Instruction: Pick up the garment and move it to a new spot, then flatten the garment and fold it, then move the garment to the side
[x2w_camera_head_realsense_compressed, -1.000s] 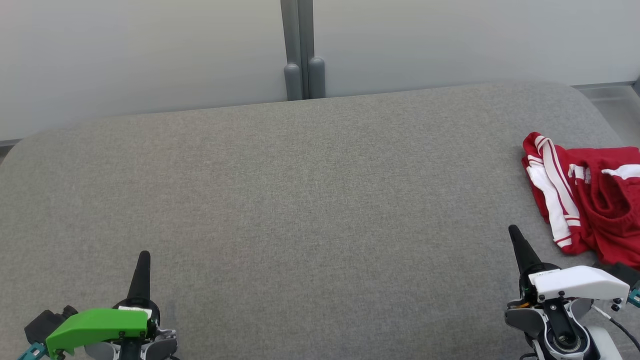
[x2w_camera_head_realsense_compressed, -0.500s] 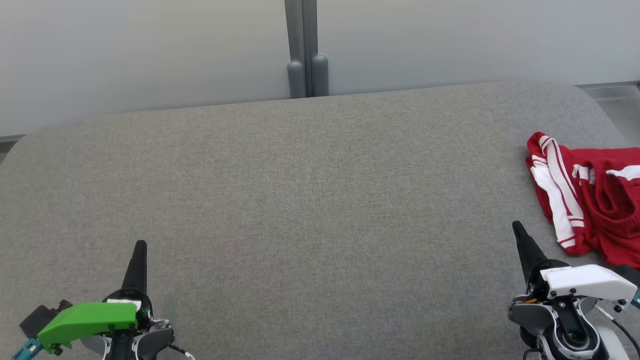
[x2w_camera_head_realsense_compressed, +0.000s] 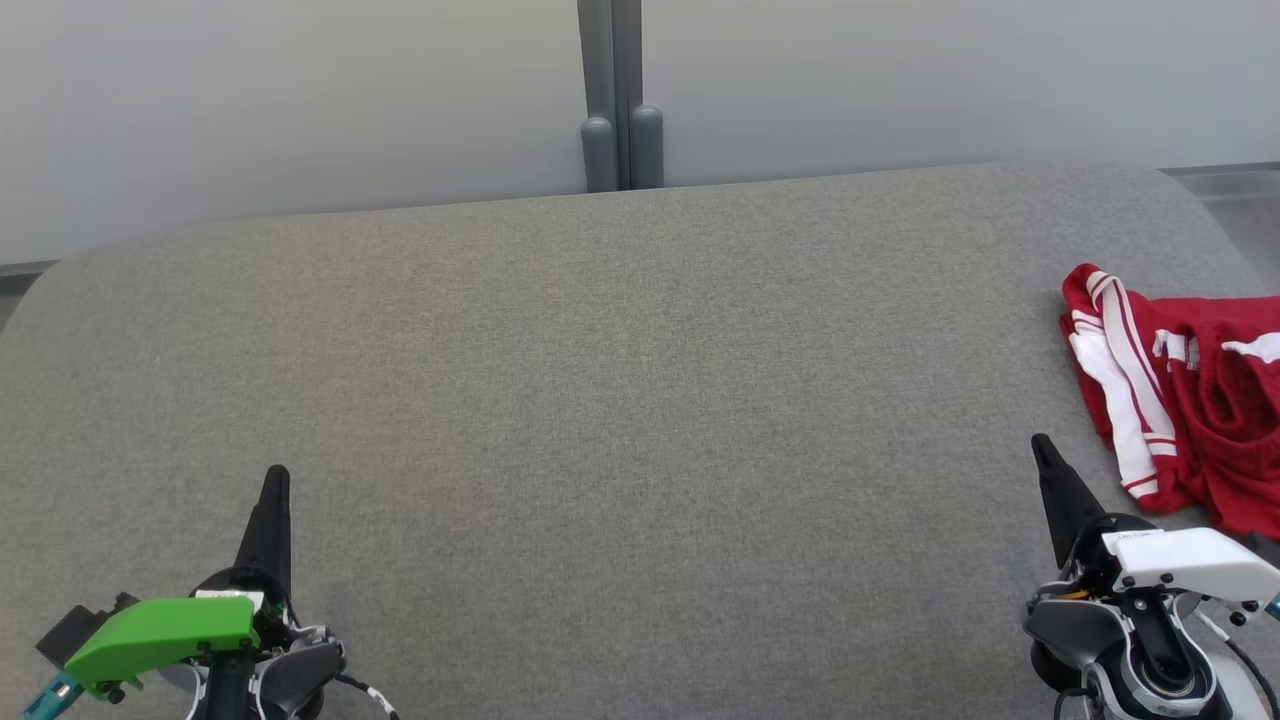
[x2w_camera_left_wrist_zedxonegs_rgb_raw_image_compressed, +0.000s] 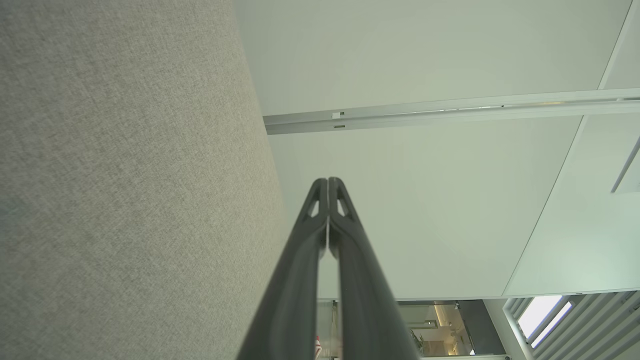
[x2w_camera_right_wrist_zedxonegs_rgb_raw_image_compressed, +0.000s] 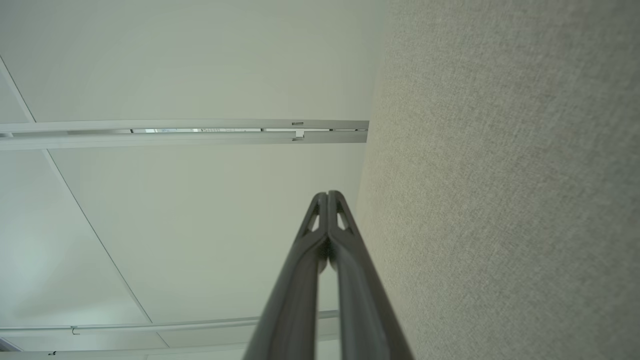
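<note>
big grey fabric bench (x2w_camera_head_realsense_compressed: 640, 400) takes up most of the head view, stretching out ahead of both hands and across the gap between them. beyond its far edge, way past the tips, is a pale wall (x2w_camera_head_realsense_compressed: 300, 90).

the garment (x2w_camera_head_realsense_compressed: 1190, 400) is red with white stripes. it's lying crumpled on the bench just right of the right hand (x2w_camera_head_realsense_compressed: 1040, 442) and a little ahead of its tip, near it but not touching. the view's edge cuts part of it off. from the left hand (x2w_camera_head_realsense_compressed: 277, 472) it's well apart, way over on that hand's right.

the left hand has a green cover (x2w_camera_head_realsense_compressed: 160, 635), the right one a white cover (x2w_camera_head_realsense_compressed: 1190, 560). both point forward over the bench.

up close, the left hand (x2w_camera_left_wrist_zedxonegs_rgb_raw_image_compressed: 328, 180) is pressed together tip to tip, pinching nothing. same for the right hand (x2w_camera_right_wrist_zedxonegs_rgb_raw_image_compressed: 328, 193), squeezed tight on nothing.

a thin grey post (x2w_camera_head_realsense_compressed: 620, 100) runs up the wall, far ahead and roughly midway between the two hands.
</note>
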